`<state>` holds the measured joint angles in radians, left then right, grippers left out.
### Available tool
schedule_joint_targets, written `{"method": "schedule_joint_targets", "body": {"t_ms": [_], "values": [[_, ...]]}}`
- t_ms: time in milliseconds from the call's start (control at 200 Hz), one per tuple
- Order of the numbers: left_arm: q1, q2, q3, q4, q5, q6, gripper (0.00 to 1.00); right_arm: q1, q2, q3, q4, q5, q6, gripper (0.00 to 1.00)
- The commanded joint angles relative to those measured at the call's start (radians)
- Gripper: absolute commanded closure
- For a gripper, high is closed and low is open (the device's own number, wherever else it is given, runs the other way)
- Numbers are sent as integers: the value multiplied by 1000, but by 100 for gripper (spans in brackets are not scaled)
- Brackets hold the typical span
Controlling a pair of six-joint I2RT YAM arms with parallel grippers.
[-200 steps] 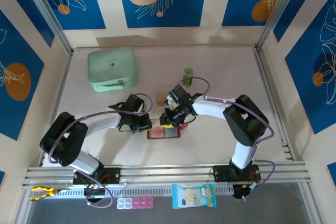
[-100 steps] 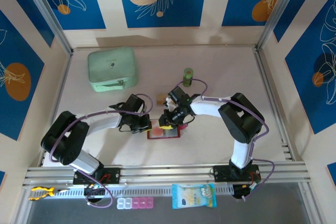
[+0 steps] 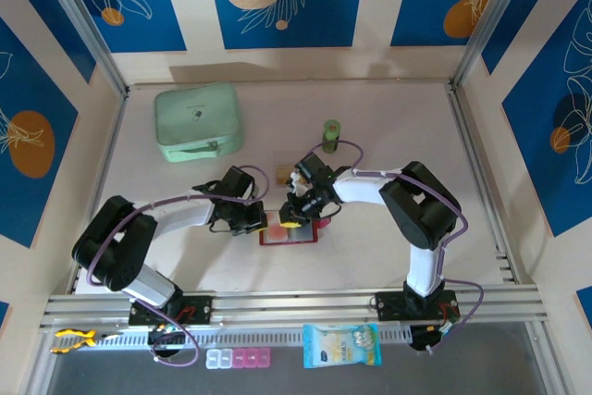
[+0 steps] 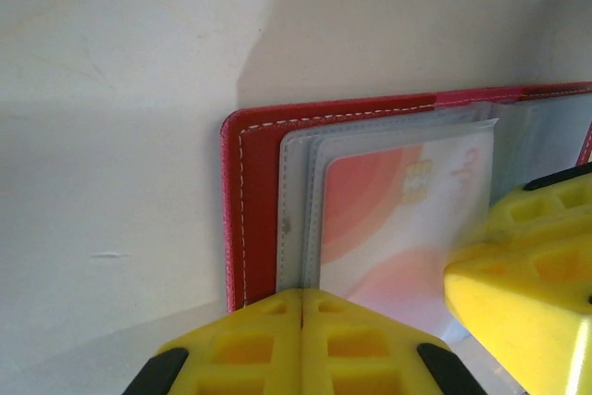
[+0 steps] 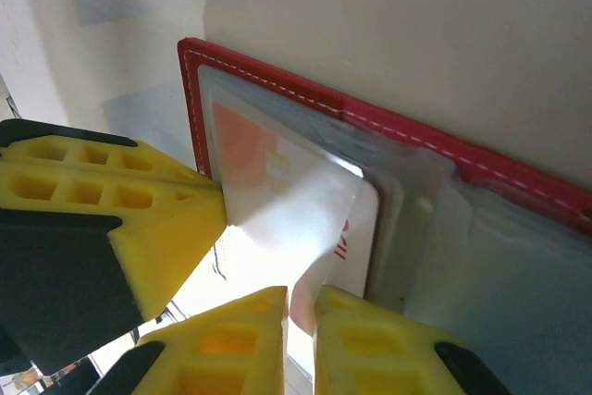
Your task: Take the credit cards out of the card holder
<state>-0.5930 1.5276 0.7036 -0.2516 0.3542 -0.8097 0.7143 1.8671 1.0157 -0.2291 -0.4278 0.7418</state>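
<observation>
The dark red card holder (image 3: 289, 235) lies open on the table, its clear sleeves (image 4: 298, 201) facing up. One credit card (image 4: 398, 210), orange and pink with a chip, sits inside the top sleeve. My left gripper (image 4: 302, 321) is shut with nothing between its fingers, its tips resting at the sleeves' edge. My right gripper (image 5: 301, 339) is part open around the lifted, bent corner of the top sleeve, with that card inside it. A white credit card with red marks (image 5: 356, 228) lies in the sleeve beneath. From above, the left gripper (image 3: 264, 222) and right gripper (image 3: 294, 219) meet over the holder.
A mint-green zip case (image 3: 197, 121) sits at the back left. Behind the holder stand a small green cylinder (image 3: 330, 134) and a small tan rectangle (image 3: 283, 174). A snack packet (image 3: 341, 345) and a pill box (image 3: 239, 358) lie below the front rail.
The right gripper's jaws have narrowed around the sleeve corner and the right arm has drawn slightly left. The left arm has stayed where it was.
</observation>
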Motion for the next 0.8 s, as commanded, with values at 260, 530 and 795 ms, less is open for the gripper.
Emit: {"method": "schedule_joint_targets", "body": {"t_ms": [260, 530, 795], "values": [[-2, 16, -13, -32, -17, 9, 92, 7, -10, 31, -114, 87, -33, 74], [-1, 10, -9, -36, -21, 9, 92, 6, -29, 46, -139, 95, -52, 74], [-1, -16, 18, -70, -34, 17, 92, 10, -43, 47, -161, 108, -56, 74]]}}
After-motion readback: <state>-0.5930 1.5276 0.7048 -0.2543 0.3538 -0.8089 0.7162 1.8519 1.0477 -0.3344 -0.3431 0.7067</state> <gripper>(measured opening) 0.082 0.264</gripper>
